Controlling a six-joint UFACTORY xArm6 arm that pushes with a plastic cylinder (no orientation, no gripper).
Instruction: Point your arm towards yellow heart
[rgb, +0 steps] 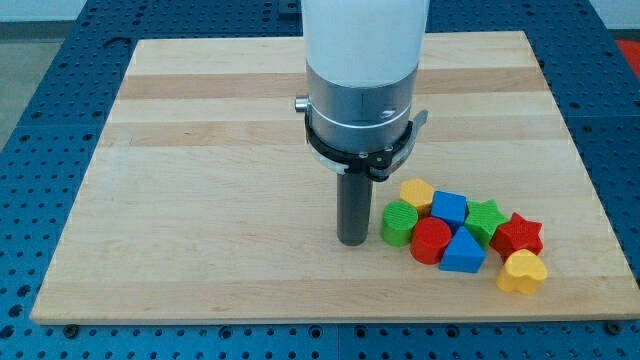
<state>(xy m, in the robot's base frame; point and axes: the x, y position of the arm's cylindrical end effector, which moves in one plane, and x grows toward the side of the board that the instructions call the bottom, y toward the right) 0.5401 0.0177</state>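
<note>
The yellow heart (522, 271) lies near the board's bottom right, at the right end of a cluster of blocks. My tip (351, 241) rests on the board at the cluster's left, just left of the green cylinder (399, 222) and well left of the heart. The rod hangs straight down from the white and grey arm body (360, 90). Between my tip and the heart lie a red cylinder (431, 241) and a blue triangle (462, 251).
The cluster also holds a yellow hexagon (416, 193), a blue cube, a green star (485, 219) and a red star (518, 235). The wooden board (200, 150) sits on a blue perforated table (40, 60).
</note>
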